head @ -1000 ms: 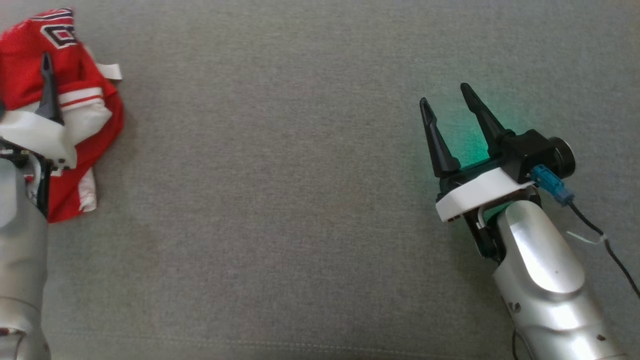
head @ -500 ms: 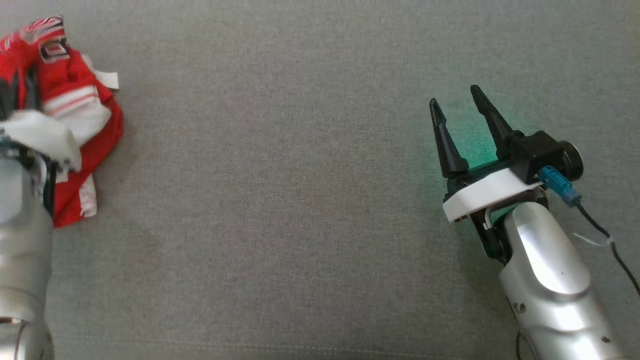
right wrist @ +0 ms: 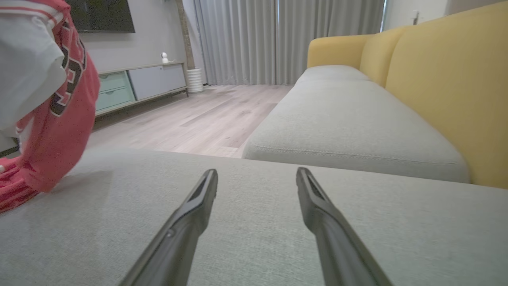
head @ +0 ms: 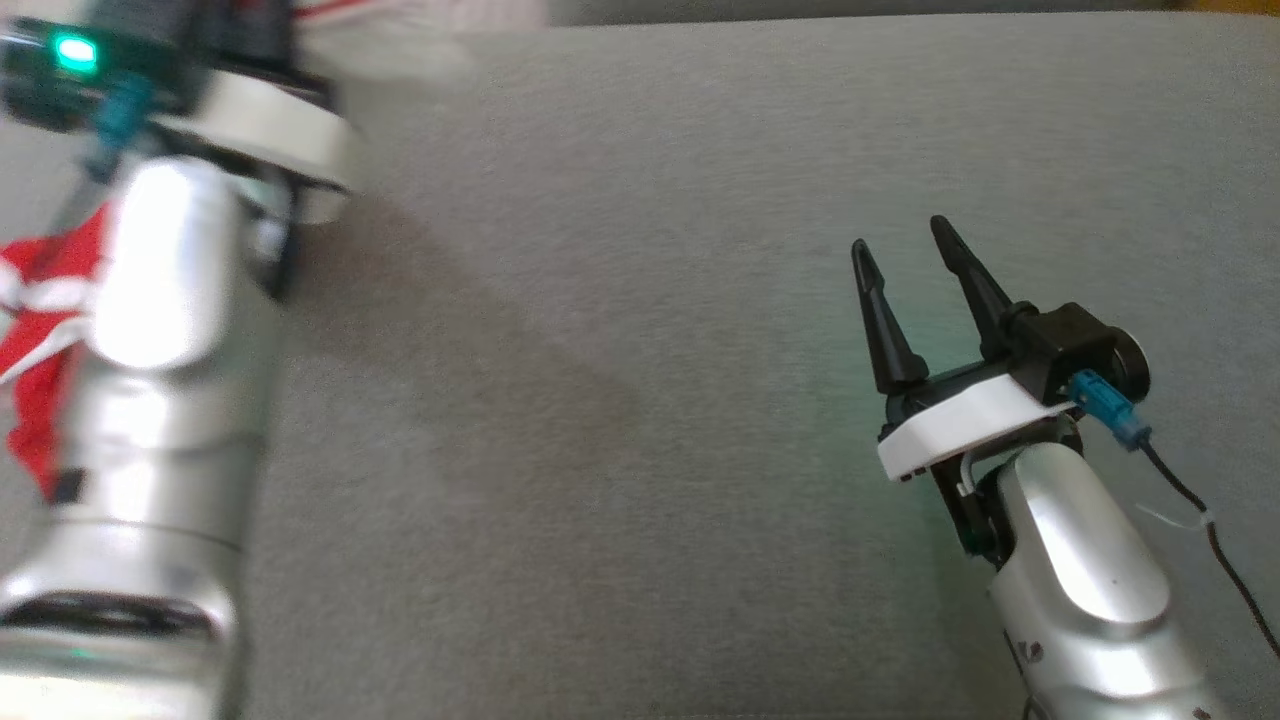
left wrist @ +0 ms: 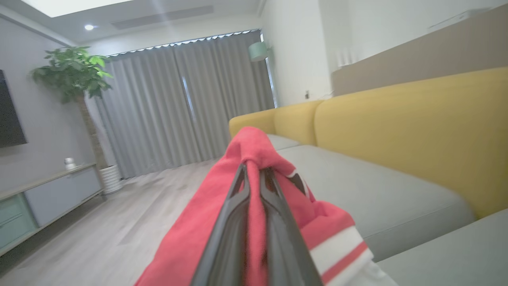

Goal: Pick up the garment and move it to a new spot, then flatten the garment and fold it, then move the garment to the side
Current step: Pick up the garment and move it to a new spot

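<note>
The garment (left wrist: 198, 238) is a red jersey with white bands and dark lettering. In the left wrist view my left gripper (left wrist: 254, 172) is shut on a bunched fold of it, and the cloth drapes down both sides of the fingers. The head view has my left arm (head: 160, 300) raised and blurred at the left, with red cloth (head: 40, 340) lying on the cushion beside it. In the right wrist view the garment (right wrist: 59, 119) hangs at the left, its lower end touching the cushion. My right gripper (head: 898, 235) stands open and empty over the grey cushion, far right of the garment, fingers apart (right wrist: 257, 171).
A wide grey cushion (head: 600, 400) lies under both arms. Beyond it run a second grey seat (right wrist: 349, 119) and a yellow sofa back (right wrist: 448, 79). A wooden floor (right wrist: 206, 119), a low cabinet (right wrist: 135, 85) and a potted plant (left wrist: 75, 75) lie farther off.
My left gripper has shut on the garment and lifted part of it up off the cushion. The head view has shifted. My right gripper stays open in about the same place.
</note>
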`<state>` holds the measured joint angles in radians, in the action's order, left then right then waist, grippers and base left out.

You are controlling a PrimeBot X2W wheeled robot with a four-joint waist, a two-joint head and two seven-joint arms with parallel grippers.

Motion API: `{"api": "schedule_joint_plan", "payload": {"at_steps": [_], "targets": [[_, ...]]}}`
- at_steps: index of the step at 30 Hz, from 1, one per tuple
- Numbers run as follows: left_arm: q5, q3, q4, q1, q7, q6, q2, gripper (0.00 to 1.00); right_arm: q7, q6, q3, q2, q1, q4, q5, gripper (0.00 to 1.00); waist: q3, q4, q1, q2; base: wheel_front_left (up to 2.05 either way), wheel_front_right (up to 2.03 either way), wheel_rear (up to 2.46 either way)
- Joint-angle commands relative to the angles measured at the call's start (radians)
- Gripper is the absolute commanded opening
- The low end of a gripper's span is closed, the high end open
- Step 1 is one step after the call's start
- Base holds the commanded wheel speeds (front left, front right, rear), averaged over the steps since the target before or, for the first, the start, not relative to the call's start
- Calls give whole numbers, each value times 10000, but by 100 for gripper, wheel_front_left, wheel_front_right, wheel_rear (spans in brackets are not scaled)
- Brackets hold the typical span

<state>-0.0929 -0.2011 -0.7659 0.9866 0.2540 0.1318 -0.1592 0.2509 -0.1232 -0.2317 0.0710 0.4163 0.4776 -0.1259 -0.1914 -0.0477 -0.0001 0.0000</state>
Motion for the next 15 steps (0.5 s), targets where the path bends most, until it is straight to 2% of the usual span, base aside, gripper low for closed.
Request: {"api": "schedule_joint_plan", "payload": {"at_steps": [1, 6, 11, 14, 15], "targets": [[-200, -148, 721, -138, 75, -18, 70, 0, 109, -75, -245, -170, -88, -389, -88, 100, 342, 668, 1, 0, 0, 0, 0], [-955, -1278, 1501, -1081, 76, -15, 886, 0, 109, -75, -390, -186, -231, -514, -129, 100, 532, 1586, 1, 0, 0, 0, 0], [-1543, -2033, 1512, -1842, 77, -24, 1068, 0, 109, -75, -457, -195, -262, -551, -187, 100, 532, 2213, 1, 0, 0, 0, 0], [-1913, -2683, 1344, -2381, 77, -240, 1083, 0, 109, -75, -513, -200, -260, -571, -251, 100, 437, 2528, 1, 0, 0, 0, 0], [-1931, -2876, 1212, -2547, 77, -361, 1085, 40, 109, -75, -521, -201, -268, -579, -271, 100, 405, 2583, 1, 0, 0, 0, 0]]}}
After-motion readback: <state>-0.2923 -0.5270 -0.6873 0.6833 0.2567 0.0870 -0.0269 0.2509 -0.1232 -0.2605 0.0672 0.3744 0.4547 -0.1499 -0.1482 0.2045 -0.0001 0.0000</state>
